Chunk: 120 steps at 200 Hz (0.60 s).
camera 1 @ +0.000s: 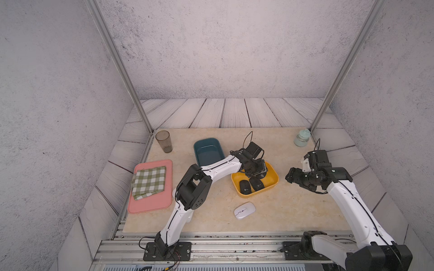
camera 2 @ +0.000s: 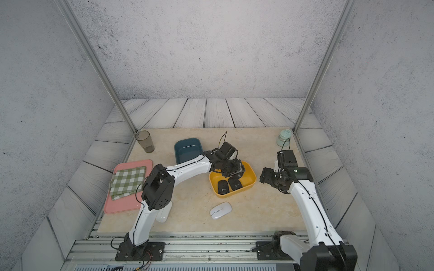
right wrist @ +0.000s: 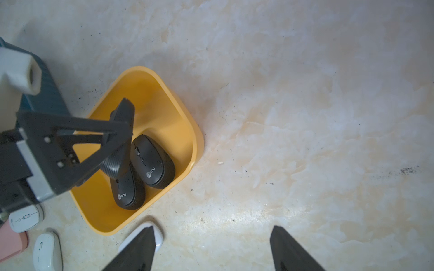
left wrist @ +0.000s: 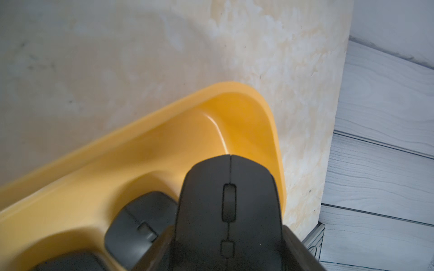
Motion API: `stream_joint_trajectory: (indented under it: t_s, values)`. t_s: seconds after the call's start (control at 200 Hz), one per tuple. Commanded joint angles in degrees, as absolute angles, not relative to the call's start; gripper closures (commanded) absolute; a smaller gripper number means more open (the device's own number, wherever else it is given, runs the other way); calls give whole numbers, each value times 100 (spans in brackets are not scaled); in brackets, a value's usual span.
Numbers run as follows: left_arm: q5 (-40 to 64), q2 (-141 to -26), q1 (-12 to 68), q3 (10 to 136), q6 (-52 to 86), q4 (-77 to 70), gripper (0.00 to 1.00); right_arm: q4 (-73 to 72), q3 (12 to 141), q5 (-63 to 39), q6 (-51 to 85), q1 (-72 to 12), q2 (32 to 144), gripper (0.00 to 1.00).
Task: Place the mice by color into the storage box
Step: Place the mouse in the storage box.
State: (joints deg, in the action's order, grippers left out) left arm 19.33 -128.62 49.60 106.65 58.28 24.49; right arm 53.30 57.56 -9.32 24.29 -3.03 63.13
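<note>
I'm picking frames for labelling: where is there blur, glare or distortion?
Left wrist view: the yellow bin is soft at its rim, a glare streak lines its inner corner, the held black mouse is crisp. Right wrist view: logos on the binned mice read sharp, corners darken. Both top views: the wide lens splays the frame posts; even light.

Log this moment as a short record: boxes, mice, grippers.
yellow box: two black mice lying inside
blue box: no mouse in the part that shows
left gripper: shut on a third black mouse, over the yellow box
right gripper: open, empty, beside the yellow box
white mice: three on the table, none boxed
</note>
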Motion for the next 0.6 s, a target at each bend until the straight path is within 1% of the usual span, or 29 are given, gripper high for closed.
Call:
stream_joint_trajectory:
  t_s: [0.0,0.215,0.305,0.495,0.565,0.595]
  values:
    - [1887,-13111,5061,11039,5942,2822,62,5362,5688,-1057,2238,-273,6257,18]
    - [1811,-13451,5122,11207,6160,2841,54,5348,5698,-1079,2139,-274,6190,18]
    - [1785,-13640,5172,11453,6159,2948,49,5354,5696,-1081,2090,-272,6158,17]
    - [1730,-13829,5229,11698,6194,3059,34,5340,5653,-1142,2056,-273,6073,17]
    - [1727,-13825,5234,11705,6211,3033,30,5320,5624,-1155,2052,-272,6046,17]
    - [1714,-13810,5238,11722,6207,3037,26,5303,5609,-1176,2056,-277,6039,17]
